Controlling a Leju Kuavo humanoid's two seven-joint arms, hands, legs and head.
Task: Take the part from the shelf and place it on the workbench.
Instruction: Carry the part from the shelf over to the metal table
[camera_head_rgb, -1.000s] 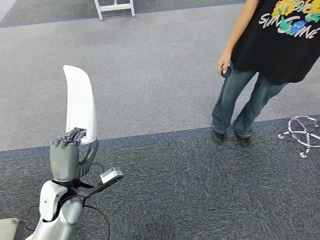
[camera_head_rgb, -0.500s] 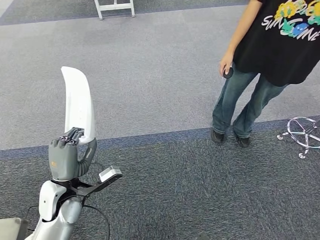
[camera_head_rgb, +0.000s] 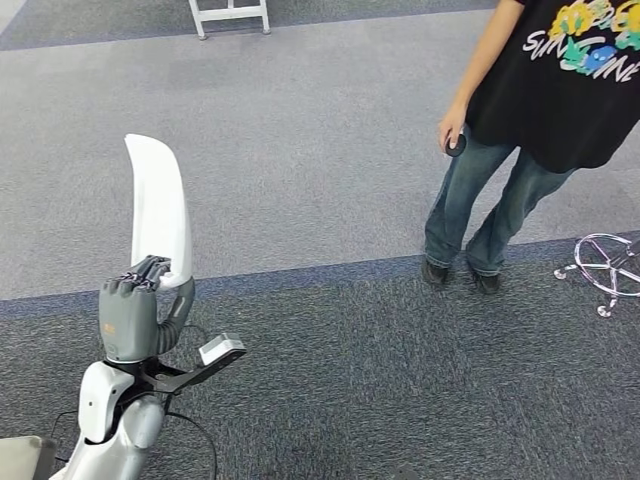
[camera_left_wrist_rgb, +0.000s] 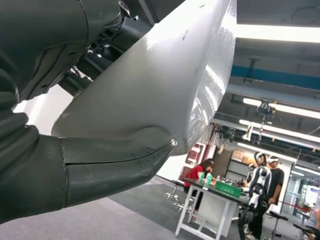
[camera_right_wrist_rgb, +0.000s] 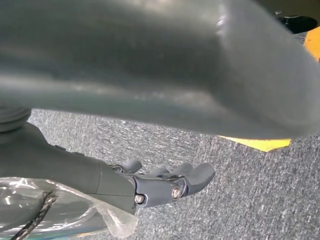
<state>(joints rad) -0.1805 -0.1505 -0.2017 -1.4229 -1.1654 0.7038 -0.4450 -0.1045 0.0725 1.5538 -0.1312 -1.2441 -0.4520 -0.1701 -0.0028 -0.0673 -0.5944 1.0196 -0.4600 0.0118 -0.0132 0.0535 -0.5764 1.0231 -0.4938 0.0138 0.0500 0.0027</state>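
Person (camera_head_rgb: 528, 120) cut off above the chest, chair base (camera_head_rgb: 607, 265) cropped

The part (camera_head_rgb: 158, 210) was plain glossy white, held in the dark grey left hand (camera_head_rgb: 134, 312), whose arm (camera_head_rgb: 106, 420) was silver and white. The carpet (camera_head_rgb: 317, 180) ran in bands: light grey above, darker speckled grey below, with a thin blue stripe between. A person (camera_head_rgb: 528, 130) wore a black shirt printed in yellow, blue, green and white, faded blue jeans and dark shoes, and carried a small black disc (camera_head_rgb: 454, 146). A chair base (camera_head_rgb: 607, 265) was chrome. The right hand (camera_right_wrist_rgb: 166, 182) was dark grey over grey carpet with a yellow patch (camera_right_wrist_rgb: 264, 144).
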